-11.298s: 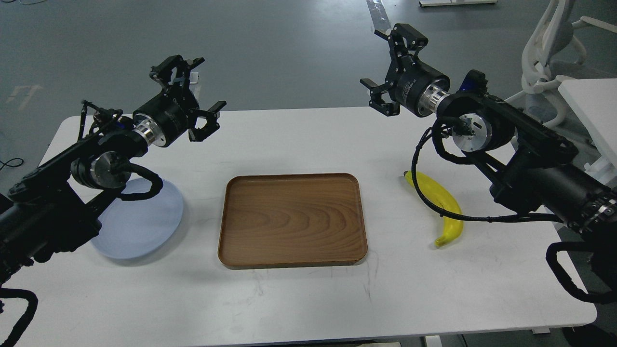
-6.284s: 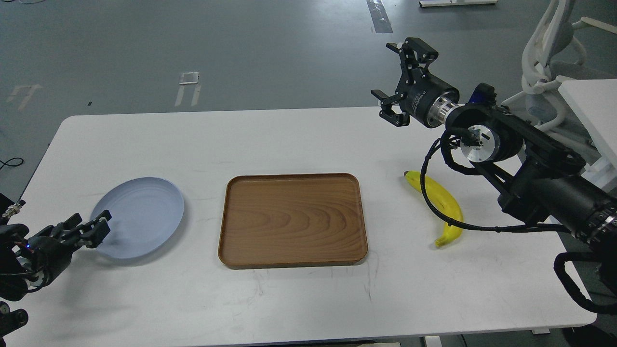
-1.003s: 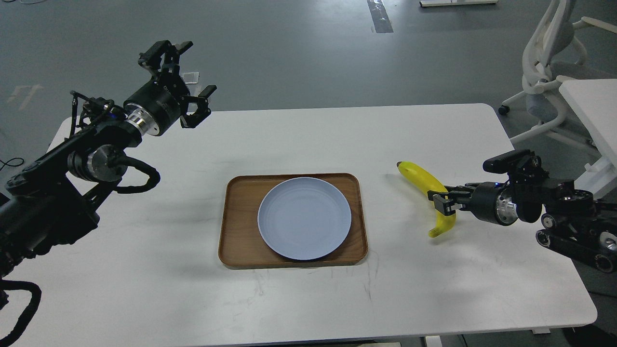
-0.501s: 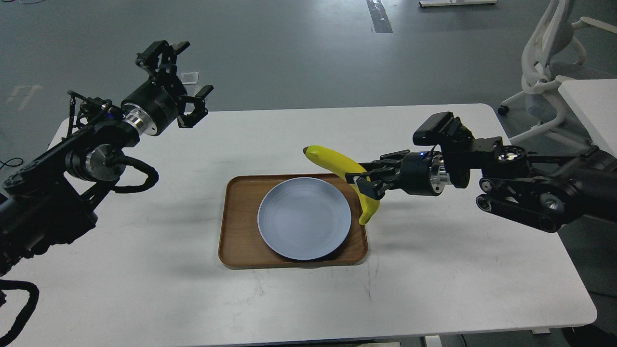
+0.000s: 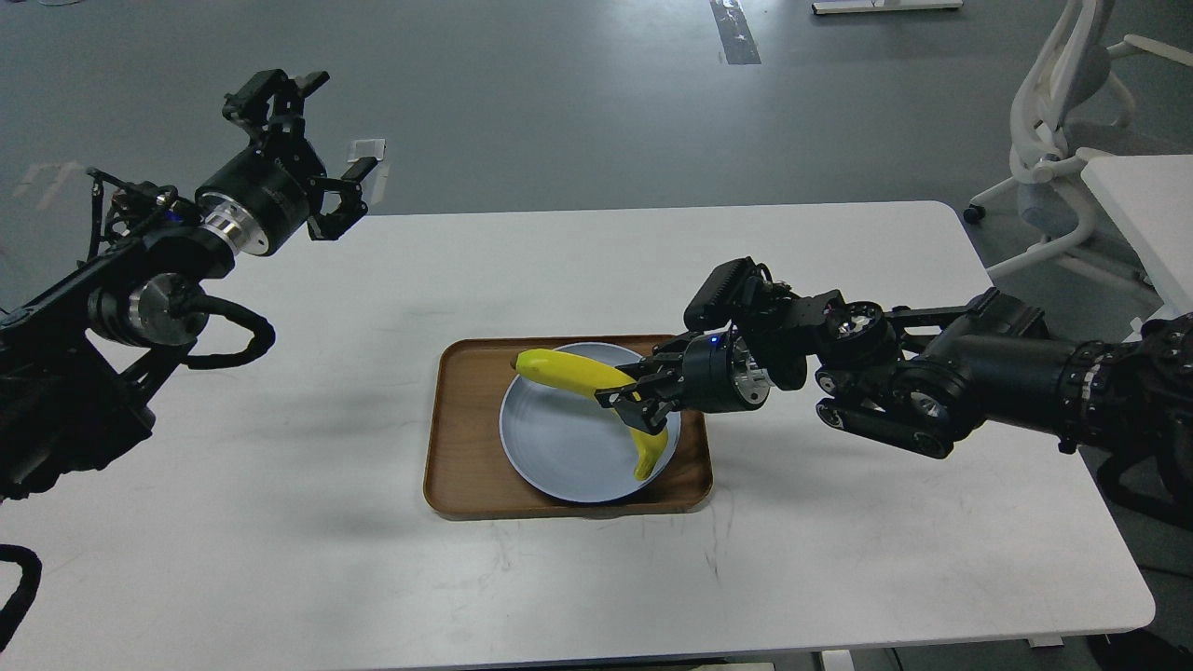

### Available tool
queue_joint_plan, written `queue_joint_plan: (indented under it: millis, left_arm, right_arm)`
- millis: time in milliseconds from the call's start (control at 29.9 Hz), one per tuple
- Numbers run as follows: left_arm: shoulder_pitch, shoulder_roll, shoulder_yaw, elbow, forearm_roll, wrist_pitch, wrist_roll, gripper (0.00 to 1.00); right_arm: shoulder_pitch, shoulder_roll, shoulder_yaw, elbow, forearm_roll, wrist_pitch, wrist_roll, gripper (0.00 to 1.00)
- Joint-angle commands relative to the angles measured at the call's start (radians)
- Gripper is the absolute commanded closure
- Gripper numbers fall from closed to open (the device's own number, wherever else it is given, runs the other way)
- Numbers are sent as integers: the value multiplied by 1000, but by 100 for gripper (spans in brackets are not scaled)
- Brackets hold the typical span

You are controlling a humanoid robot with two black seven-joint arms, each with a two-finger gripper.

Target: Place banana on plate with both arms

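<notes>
The yellow banana [image 5: 578, 375] is over the pale blue plate [image 5: 550, 447], which lies on the brown wooden tray [image 5: 461, 447] at the table's middle. My right gripper [image 5: 632, 405] reaches in from the right and is shut on the banana near its lower bend. The banana's dark tip points left over the plate's far rim, and its stem end hangs over the plate's near right part. I cannot tell whether the banana touches the plate. My left gripper [image 5: 308, 154] is open and empty, raised above the table's far left corner.
The white table [image 5: 839, 559] has bare room on both sides of the tray. A white office chair [image 5: 1053, 121] and the corner of another white table [image 5: 1146, 214] stand at the far right. Grey floor lies beyond the table's far edge.
</notes>
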Motion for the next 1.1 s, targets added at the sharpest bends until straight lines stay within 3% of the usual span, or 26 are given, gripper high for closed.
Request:
queue_joint_plan:
  millis: [0, 33, 67, 301, 468, 702, 836, 1003, 1070]
  left_arm:
    - [-1, -1, 0, 0, 0, 0, 0, 2]
    - [0, -1, 1, 0, 2, 0, 0, 2]
    - [-1, -2, 1, 0, 0, 0, 0, 2]
    - [-1, -7, 4, 0, 2, 0, 2, 2]
    - [-6, -4, 6, 0, 0, 1, 2, 2]
    - [5, -15, -3, 0, -9, -9, 0, 2]
    - [38, -18, -8, -1, -15, -12, 0, 2]
    - [63, -16, -10, -9, -15, -20, 0, 2]
    - [68, -13, -10, -12, -17, -26, 0, 2]
  right_arm:
    - [-3, 2, -1, 1, 3, 0, -2, 45]
    - [-3, -3, -1, 2, 12, 0, -3, 18]
    - [-3, -4, -1, 1, 13, 0, -5, 4]
    - [-5, -7, 28, -1, 26, 0, -14, 1]
    - [6, -41, 206, -1, 260, 4, -20, 1]
    - [-28, -107, 526, 4, 966, 6, -106, 1]
    - [-78, -147, 700, 2, 1246, 17, -153, 1]
    - [-161, -159, 850, -2, 1411, 81, -245, 0]
    - [-179, -159, 864, -2, 1411, 86, -261, 0]
